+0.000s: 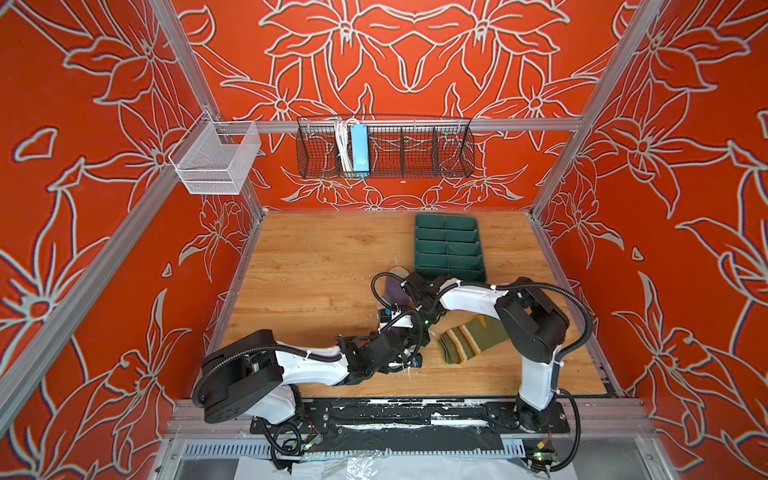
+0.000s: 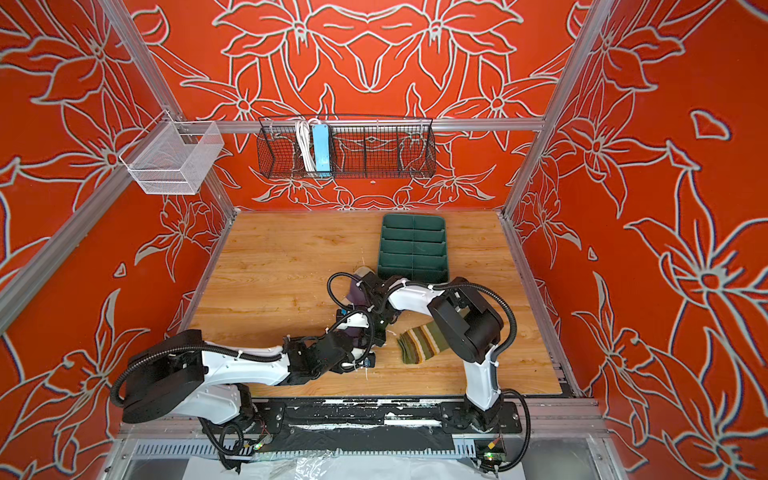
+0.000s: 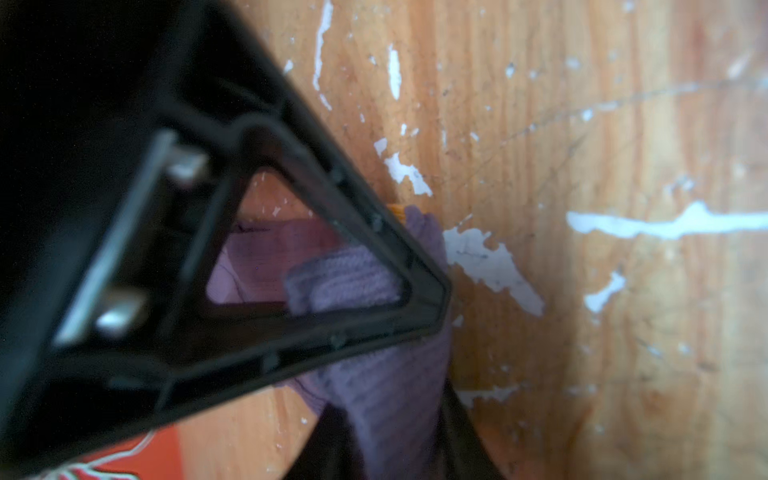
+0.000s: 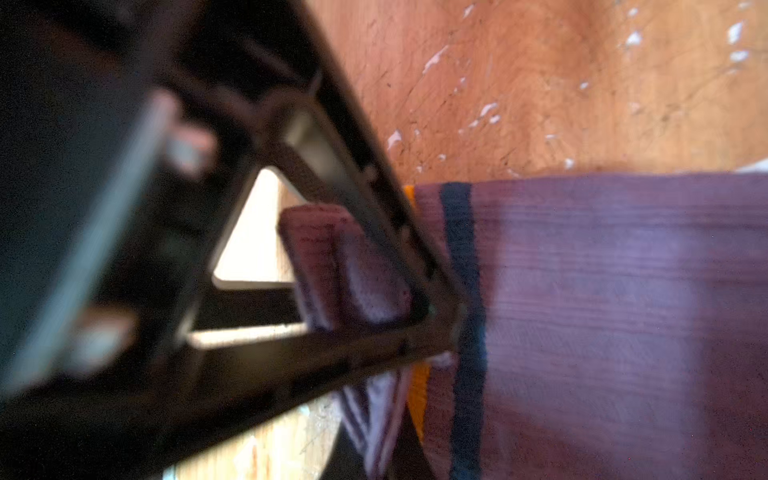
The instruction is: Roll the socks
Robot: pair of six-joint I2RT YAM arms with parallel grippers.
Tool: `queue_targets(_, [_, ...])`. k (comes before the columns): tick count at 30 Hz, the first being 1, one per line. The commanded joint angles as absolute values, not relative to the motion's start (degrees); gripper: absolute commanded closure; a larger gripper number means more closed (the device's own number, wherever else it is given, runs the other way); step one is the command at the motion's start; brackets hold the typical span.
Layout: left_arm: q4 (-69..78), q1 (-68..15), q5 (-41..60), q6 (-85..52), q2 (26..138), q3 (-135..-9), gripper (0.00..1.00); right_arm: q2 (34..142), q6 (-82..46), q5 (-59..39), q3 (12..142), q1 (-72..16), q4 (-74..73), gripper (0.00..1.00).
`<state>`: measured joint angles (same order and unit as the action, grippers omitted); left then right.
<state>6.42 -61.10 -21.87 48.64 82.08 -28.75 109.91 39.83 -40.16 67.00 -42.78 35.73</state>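
The purple sock [image 1: 392, 291] lies mid-table and is mostly hidden under both wrists in both top views. In the left wrist view my left gripper [image 3: 395, 451] pinches a fold of its purple knit [image 3: 386, 399] between its dark fingers. In the right wrist view my right gripper [image 4: 380, 453] is shut on the sock's striped cuff edge, and the purple body [image 4: 602, 311] with orange and blue stripes stretches away over the wood. The olive green sock [image 1: 469, 338] [image 2: 422, 343], with cream and brown stripes, lies flat to the right, partly under the right arm's elbow.
A dark green divided tray [image 1: 451, 220] [image 2: 413, 220] sits at the back of the table, just beyond the right wrist. A black wire basket [image 1: 386, 147] and a white mesh basket [image 1: 216, 160] hang on the frame above. The wooden tabletop [image 3: 582, 145] has chipped white patches.
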Motion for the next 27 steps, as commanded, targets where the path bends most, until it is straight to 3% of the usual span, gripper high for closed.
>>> queue_targets(1, [2.77, -60.62, -20.37, 48.18, 82.40, -29.95, 0.81, 109.79, 39.96, -42.98, 66.53, -42.45, 36.33, 1.00])
queue_targets(5, [-0.64, -60.64, -18.28, 47.74, 81.28, -30.57, 1.00, 108.11, 38.30, -41.87, 65.63, -41.69, 34.34, 1.00])
queue_targets(7, [-1.49, -60.64, -16.74, 47.43, 80.57, -30.72, 1.00, 105.91, 36.90, -40.60, 63.95, -41.11, 31.89, 1.00])
queue_targets(11, [-4.65, -60.25, -12.31, 48.24, 80.45, -31.88, 1.00, 96.88, 31.64, -36.61, 57.07, -39.51, 21.85, 0.72])
queue_targets(13, [-6.42, -59.73, -10.53, 48.41, 80.81, -32.76, 1.00, 90.59, 28.26, -33.90, 52.31, -38.33, 15.76, 0.64])
queue_targets(16, [-10.37, -58.36, -5.66, 48.88, 80.88, -34.71, 1.00, 81.33, 23.31, -29.09, 45.47, -36.16, 7.65, 0.59])
queue_targets(24, [-26.68, -49.91, 12.09, 45.82, 85.30, -45.74, 1.00, 60.76, 13.31, 7.74, 36.16, -32.35, -6.50, 0.51])
queue_targets(27, [-33.63, -47.93, 16.55, 45.78, 90.24, -51.79, 1.00, 52.59, 16.75, 8.57, 33.39, -32.36, -8.94, 0.51])
